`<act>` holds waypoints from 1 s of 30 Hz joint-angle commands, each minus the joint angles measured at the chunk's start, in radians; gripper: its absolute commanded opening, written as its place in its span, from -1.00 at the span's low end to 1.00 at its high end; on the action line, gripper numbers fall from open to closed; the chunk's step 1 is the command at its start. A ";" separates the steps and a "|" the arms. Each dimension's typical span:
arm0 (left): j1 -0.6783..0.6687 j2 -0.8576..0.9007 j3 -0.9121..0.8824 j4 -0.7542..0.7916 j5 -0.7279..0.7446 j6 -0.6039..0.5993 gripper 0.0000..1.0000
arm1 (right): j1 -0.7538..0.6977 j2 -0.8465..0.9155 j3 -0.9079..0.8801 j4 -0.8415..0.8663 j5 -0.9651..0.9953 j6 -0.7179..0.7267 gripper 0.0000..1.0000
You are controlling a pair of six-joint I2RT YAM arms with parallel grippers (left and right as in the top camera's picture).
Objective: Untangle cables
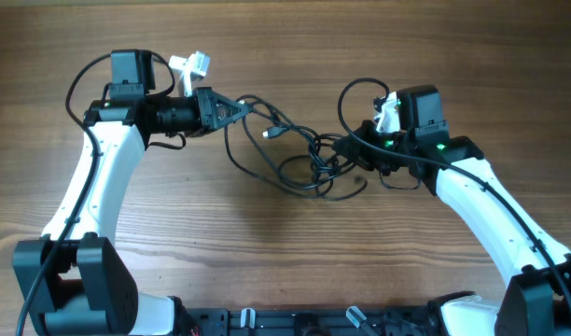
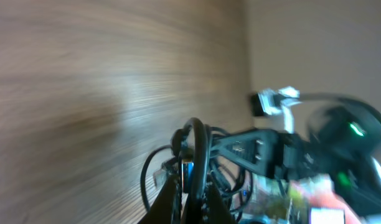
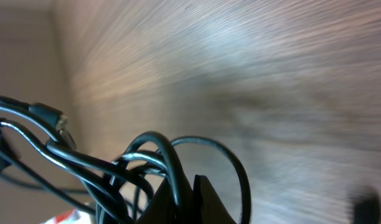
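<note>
Overhead: left hand (image 1: pixel 239 108) and right hand (image 1: pixel 351 149) each pinch the cables (image 1: pixel 295 170) over wooden table (image 1: pixel 267 257).

The cables (image 1: pixel 304 161) are black throughout, with a glossy sheen on their loops in both wrist views. One plug (image 1: pixel 271 133) just right of the left gripper (image 1: pixel 241 108) has a pale silvery tip. The left gripper is black, and so is the right gripper (image 1: pixel 347 149). The arms (image 1: pixel 99 177) behind them are white with black joints. A white clip (image 1: pixel 190 65) sits behind the left gripper, and a green light (image 1: pixel 441 147) glows behind the right one. The bench (image 1: pixel 267 261) is mid-brown wood with fine, streaky grain.
</note>
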 commanded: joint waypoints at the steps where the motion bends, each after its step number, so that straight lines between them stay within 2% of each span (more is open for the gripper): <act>1: 0.079 -0.014 0.026 -0.006 -0.366 -0.130 -0.92 | -0.021 0.015 -0.041 -0.042 0.321 -0.057 -0.91; 9: 0.093 -0.014 0.026 -0.064 -0.544 -0.131 -0.92 | -0.021 0.015 -0.041 -0.035 0.623 -0.055 -0.91; 13: 0.096 -0.014 0.026 -0.093 -0.549 -0.130 -0.81 | -0.021 0.015 -0.041 -0.017 0.498 -0.100 -0.91; 17: 0.098 -0.014 0.026 -0.127 -0.663 -0.130 -0.80 | -0.021 0.015 -0.041 0.046 0.319 -0.183 -0.91; 20: 0.114 -0.014 0.026 -0.132 -0.740 -0.138 -0.80 | -0.021 0.015 -0.041 0.067 0.370 -0.137 -0.91; 23: 0.146 -0.014 0.026 -0.143 -0.740 -0.157 -0.78 | -0.021 0.015 -0.041 0.078 0.485 -0.125 -0.91; 25: 0.165 -0.014 0.026 -0.161 -0.739 -0.177 -0.65 | -0.021 0.015 -0.041 0.085 0.486 -0.130 -0.88; 27: 0.174 -0.014 0.026 -0.180 -0.705 -0.185 -0.33 | -0.021 0.015 -0.041 0.097 0.391 -0.162 -0.78; 30: 0.160 -0.014 0.026 -0.208 -0.556 -0.181 -0.01 | -0.020 0.015 -0.041 0.116 0.203 -0.192 -0.78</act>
